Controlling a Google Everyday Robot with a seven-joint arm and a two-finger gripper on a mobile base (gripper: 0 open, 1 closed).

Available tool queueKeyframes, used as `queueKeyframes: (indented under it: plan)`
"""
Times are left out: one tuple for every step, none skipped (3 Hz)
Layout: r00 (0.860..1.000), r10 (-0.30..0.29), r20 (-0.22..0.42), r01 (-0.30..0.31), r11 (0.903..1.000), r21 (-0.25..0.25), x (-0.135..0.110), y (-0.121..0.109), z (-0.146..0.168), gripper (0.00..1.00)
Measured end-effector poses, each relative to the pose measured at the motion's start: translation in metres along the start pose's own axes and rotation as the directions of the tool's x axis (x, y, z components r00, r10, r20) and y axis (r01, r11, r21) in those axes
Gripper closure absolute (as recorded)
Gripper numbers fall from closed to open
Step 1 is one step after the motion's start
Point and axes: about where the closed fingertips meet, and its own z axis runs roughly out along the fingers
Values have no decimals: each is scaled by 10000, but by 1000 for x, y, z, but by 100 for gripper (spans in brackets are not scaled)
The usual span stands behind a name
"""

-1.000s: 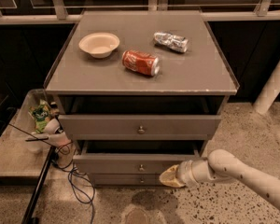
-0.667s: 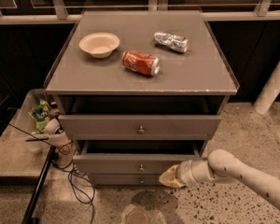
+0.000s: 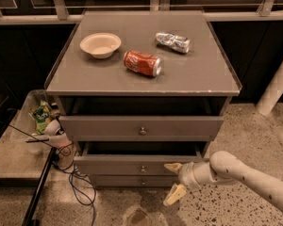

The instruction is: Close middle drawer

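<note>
The middle drawer (image 3: 118, 165) is the grey front with a small round knob (image 3: 142, 169), second from the top of the cabinet. It stands pulled out a little, with a dark gap above it. My gripper (image 3: 173, 180) is at the right part of that front, low down, coming in from the right on a beige arm. It is open and empty: the upper fingertip (image 3: 172, 166) is at the drawer's front face and the lower one (image 3: 174, 195) hangs below, towards the floor. I cannot tell if the upper tip touches.
The top drawer (image 3: 108, 126) with a taller front also stands out a little. The bottom drawer (image 3: 118, 181) is a slim strip. On the cabinet top (image 3: 203, 74) lie a bowl (image 3: 100, 44), a red can (image 3: 142, 63) and a crushed silver can (image 3: 173, 42). A low cart with clutter (image 3: 40, 121) and cables (image 3: 78, 182) stands at left.
The gripper's fingers have spread apart, the lower one swinging down. The arm and the middle drawer stand about where they were.
</note>
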Motion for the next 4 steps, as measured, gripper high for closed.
queueKeyframes:
  plan:
    - [10000, 0, 0, 0, 10000, -1, 0, 0, 0, 0]
    - [9999, 100, 6, -100, 9997, -232, 1, -1, 10, 0]
    - [9994, 87, -336, -95, 9997, -243, 9, -35, 40, 0]
    - [9994, 87, -336, -96, 9997, -244, 9, -32, 40, 0]
